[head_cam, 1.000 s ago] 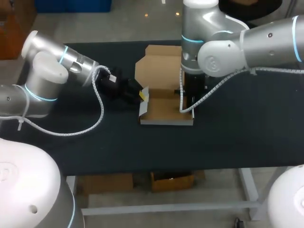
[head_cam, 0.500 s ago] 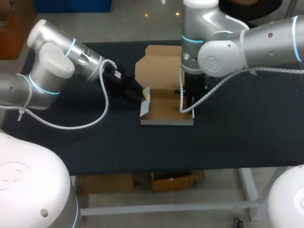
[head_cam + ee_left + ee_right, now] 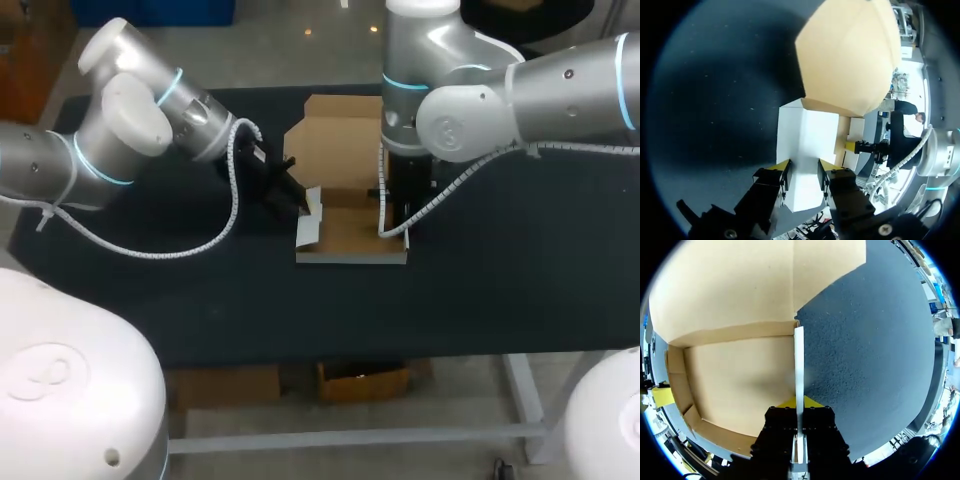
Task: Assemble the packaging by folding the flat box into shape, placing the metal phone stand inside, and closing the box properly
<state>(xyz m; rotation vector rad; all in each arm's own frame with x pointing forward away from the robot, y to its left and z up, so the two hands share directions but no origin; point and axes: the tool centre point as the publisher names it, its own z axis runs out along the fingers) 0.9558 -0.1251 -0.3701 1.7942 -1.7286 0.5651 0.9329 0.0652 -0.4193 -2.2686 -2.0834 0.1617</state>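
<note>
A shallow cardboard box (image 3: pixel 350 232) lies at the table's middle, brown inside and white outside, its lid (image 3: pixel 335 145) laid open behind it. My left gripper (image 3: pixel 303 205) is at the box's left side flap (image 3: pixel 310 228). In the left wrist view this gripper (image 3: pixel 804 169) is open, and the white flap (image 3: pixel 807 135) lies between and ahead of its fingers. My right gripper (image 3: pixel 397 222) stands over the right wall. In the right wrist view this gripper (image 3: pixel 799 402) is shut on the thin white wall (image 3: pixel 799 357), with the box floor (image 3: pixel 740 385) beside it.
The black tabletop (image 3: pixel 500 280) stretches out on both sides of the box and toward the front edge. The right arm's white cable (image 3: pixel 440 195) hangs close to the box's right wall. The left arm's cable (image 3: pixel 232 205) loops over the table at the left.
My left arm has swung right and its gripper has stayed at the box's left flap, which now leans further inward. The right arm and the box have not moved.
</note>
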